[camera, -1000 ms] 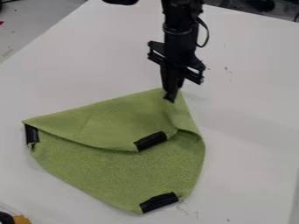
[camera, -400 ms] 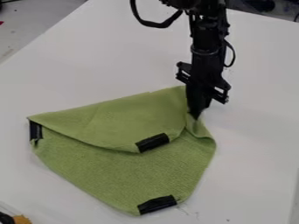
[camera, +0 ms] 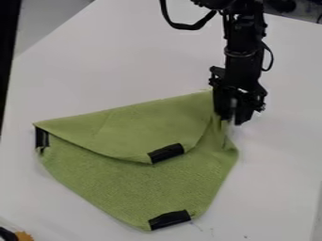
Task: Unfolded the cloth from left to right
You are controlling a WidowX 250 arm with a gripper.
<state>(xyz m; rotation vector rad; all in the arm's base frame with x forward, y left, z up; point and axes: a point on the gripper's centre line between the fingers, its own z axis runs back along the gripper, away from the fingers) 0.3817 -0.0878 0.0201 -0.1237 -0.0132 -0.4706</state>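
Observation:
The black gripper (camera: 230, 118) hangs at the cloth's upper right corner, its fingers parted with a narrow light gap between them. It stands open, its left finger right at the cloth's edge. The green cloth (camera: 138, 183) lies partly folded, with its upper flap (camera: 144, 122) turned down over the lower layer. Creases run down from the gripper along the right side. Black strips mark the left corner (camera: 42, 138), the flap's tip (camera: 166, 153) and the bottom corner (camera: 169, 220). How the cloth lies behind the fingers is hidden.
The cloth rests on a white table (camera: 125, 61). An orange and black object (camera: 22, 236) sits at the bottom left corner. A dark upright shape (camera: 7, 52) stands along the upper left edge.
The gripper has moved right, and its fingers have spread apart. The cloth's upper right part has shifted right with it, while the flap stays folded. A dark shape has appeared at the left edge.

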